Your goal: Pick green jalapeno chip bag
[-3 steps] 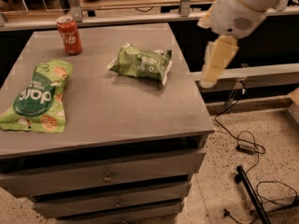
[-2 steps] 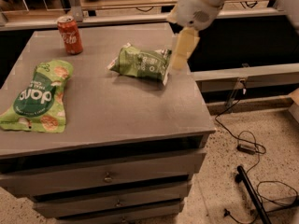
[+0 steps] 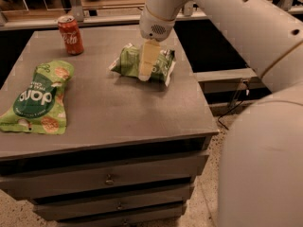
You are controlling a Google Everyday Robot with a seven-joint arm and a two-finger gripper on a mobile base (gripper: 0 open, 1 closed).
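Step in hand, by my read: final approach onto the bag, grasp not yet made.

Gripper (image 3: 146, 68) hangs over the green jalapeno chip bag (image 3: 165, 66), pointing down at its middle. Touching or just above, can't tell. Open or closed, can't tell either.

Bag lies on the grey cabinet top (image 3: 118, 112), to the right of the red soda can (image 3: 71, 34) and a little nearer the camera, well apart from it. The big bright-green bag (image 3: 39, 97) sits below the can, toward the front-left corner. It is the wrong one and far from the grasp.

To do it well: come straight down on the puffy middle and pinch across the narrow width. Avoid the white sealed ends — thin film, likely to slip. Close gently; the bag is crinkly and air-filled, so it may squirm or slide on the smooth top. Lift straight up before moving off.

Room: open surface between can and bag, and in front of the bag. On the side away from the can the cabinet edge is near, so a sideways push could send the bag off. The arm (image 3: 236, 27) enters from that side, crowding it.
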